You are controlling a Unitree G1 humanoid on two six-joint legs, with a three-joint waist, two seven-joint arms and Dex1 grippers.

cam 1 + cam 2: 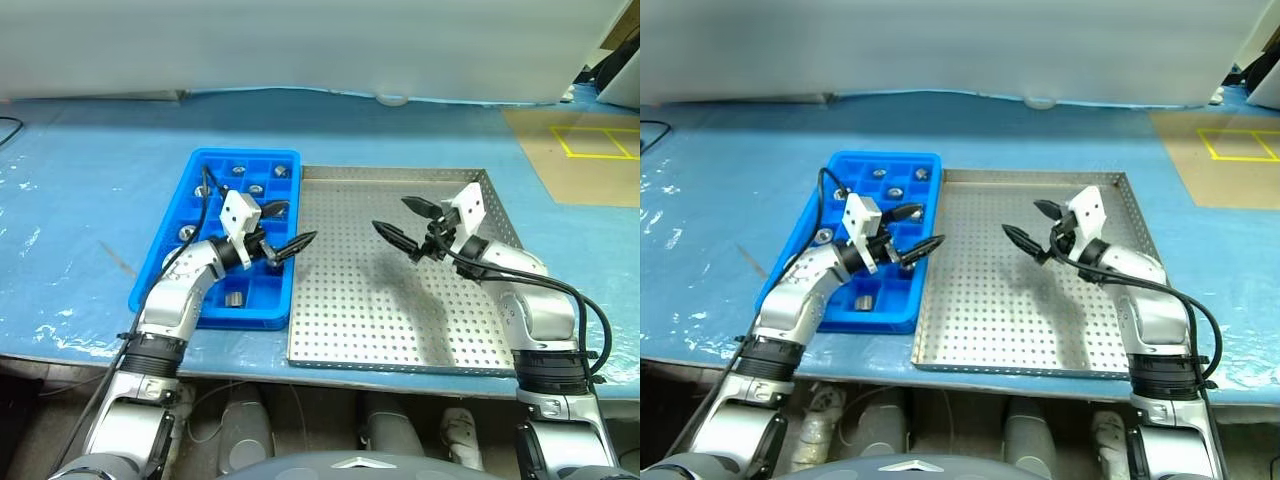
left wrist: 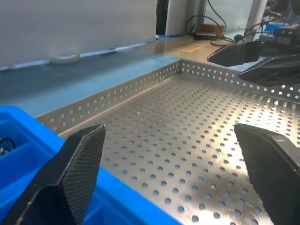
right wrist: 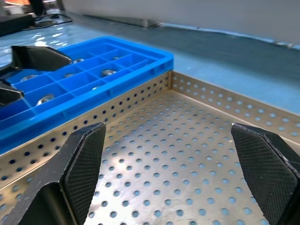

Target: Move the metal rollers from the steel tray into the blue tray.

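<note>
Blue-covered bench [image 1: 90, 180]; metal rollers [image 1: 256, 189] behind left pincer [image 1: 285, 230].

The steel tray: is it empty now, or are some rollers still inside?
Empty, as far as visible: the steel tray shows bare perforated base, and the metal rollers lie in the blue tray compartments.

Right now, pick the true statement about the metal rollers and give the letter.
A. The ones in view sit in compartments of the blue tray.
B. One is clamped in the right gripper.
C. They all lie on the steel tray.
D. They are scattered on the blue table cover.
A: the metal rollers sit in compartments of the blue tray, while the steel tray shows only bare perforated floor and the right gripper stands open with nothing between its fingers.
</note>
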